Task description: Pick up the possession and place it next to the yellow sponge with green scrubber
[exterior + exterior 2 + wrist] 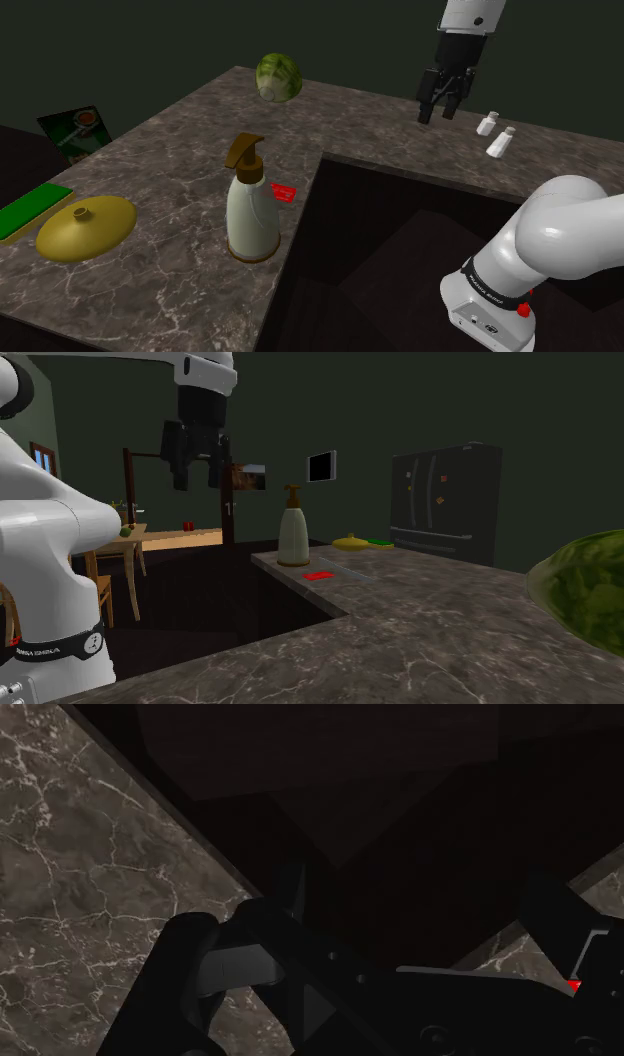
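The pincer (437, 113) hangs high with its fingers apart, grasping nothing. On the bench (170, 150), the green-topped sponge (30, 211) is cut off at the near corner. The small flat red thing (284, 192), too small to identify, lies at the inner edge just beside the soap bottle (251, 205).

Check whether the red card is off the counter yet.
No, the red card lies flat on the counter beside the soap bottle.
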Controlling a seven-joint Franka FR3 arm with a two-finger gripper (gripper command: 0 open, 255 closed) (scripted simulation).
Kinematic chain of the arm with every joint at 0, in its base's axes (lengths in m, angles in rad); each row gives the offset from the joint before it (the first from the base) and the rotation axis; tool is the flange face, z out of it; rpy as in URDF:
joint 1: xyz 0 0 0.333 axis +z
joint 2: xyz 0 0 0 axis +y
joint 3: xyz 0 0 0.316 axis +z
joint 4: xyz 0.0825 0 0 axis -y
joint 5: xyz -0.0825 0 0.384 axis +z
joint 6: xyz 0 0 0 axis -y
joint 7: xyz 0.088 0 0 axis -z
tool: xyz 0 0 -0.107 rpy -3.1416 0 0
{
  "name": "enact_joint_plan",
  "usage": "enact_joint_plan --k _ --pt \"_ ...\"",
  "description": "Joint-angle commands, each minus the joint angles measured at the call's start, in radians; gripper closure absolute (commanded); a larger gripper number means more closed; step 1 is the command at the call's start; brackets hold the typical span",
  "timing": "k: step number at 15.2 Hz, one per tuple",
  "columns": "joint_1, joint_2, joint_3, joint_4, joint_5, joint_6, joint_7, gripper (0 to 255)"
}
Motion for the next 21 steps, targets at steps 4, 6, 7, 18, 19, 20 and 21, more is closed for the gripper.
enact_joint_plan --k 4,6,7,18,19,20,21 --pt "0.032 -0.004 0.018 -0.085 0.018 0.154 -0.042 0" --pt "0.055 0.003 0.03 -0.135 0.031 0.259 -0.07 0" --pt "0.066 0.009 0.037 -0.159 0.038 0.312 -0.085 0" --pt "0.213 0.21 0.107 -0.31 0.127 0.932 -0.255 0" --pt "0.228 0.24 0.112 -0.313 0.136 0.989 -0.273 0" --pt "0.244 0.272 0.117 -0.315 0.145 1.046 -0.291 0" --pt "0.26 0.305 0.121 -0.314 0.155 1.103 -0.31 0"
